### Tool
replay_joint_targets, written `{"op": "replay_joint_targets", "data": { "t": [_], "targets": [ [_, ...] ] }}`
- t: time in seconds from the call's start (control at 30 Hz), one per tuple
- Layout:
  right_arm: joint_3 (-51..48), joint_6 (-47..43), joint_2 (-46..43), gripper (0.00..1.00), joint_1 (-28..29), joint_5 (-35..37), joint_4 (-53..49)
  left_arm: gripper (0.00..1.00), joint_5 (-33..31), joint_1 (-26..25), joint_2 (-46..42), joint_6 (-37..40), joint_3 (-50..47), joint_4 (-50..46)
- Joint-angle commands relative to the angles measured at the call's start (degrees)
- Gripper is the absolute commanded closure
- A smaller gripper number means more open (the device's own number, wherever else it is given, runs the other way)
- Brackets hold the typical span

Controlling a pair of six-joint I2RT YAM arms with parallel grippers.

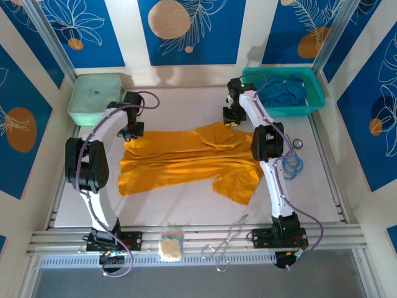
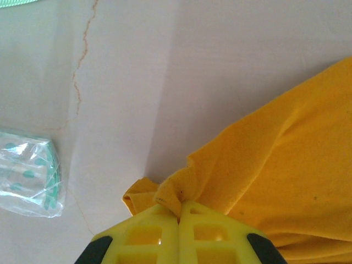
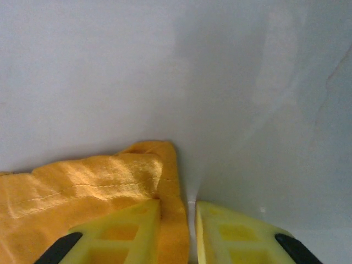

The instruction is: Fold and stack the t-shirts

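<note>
**A:** Where is the mustard-orange cloth t-shirt (image 1: pixel 186 162)?

**B:** Spread across the middle of the white table (image 1: pixel 173 208). It is wrinkled, with long creases running side to side and one sleeve flopped toward the near edge.

**A:** The left gripper (image 2: pixel 179 208)?

**B:** Clenched on the shirt's bunched far-left corner, where cloth puckers out between the yellow fingers.

**A:** And the right gripper (image 3: pixel 177 202)?

**B:** At the far-right corner. Its jaws stand a slim gap apart with the stitched hem between them, and a sliver of table shows beside it.

**A:** The deep blue cloth t-shirts (image 1: pixel 286 93)?

**B:** Heaped in the teal plastic mesh basket (image 1: pixel 310 107), far right.
</note>
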Motion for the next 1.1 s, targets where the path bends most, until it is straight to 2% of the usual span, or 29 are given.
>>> {"op": "replay_joint_targets", "data": {
  "t": [0.0,0.13,0.27,0.67,0.8,1.07],
  "targets": [
    [0.2,-0.4,5.0,0.81,1.4,-2.4,2.3,1.00,-0.9,-0.7,1.2,-0.2,-0.4,-0.1],
    [0.0,-0.1,5.5,0.82,2.7,-1.2,1.4,1.00,-0.8,-0.9,1.6,-0.3,-0.8,0.3],
    [-1.0,1.5,4.3,0.75,3.0,-0.1,1.1,1.00,-0.7,-1.2,1.4,-0.3,-0.8,0.5],
    [-7.8,6.0,-11.1,0.68,2.2,-0.2,6.5,1.00,-1.0,-2.6,0.0,0.0,0.3,-0.2],
    [-5.9,5.6,-10.4,0.66,2.7,1.1,5.3,1.00,-0.9,-2.9,0.0,-0.1,0.5,-0.2],
    [-1.6,4.0,-3.6,0.63,2.6,6.8,3.6,1.00,-1.0,-3.1,0.6,-0.1,0.5,0.0]
  ]
}}
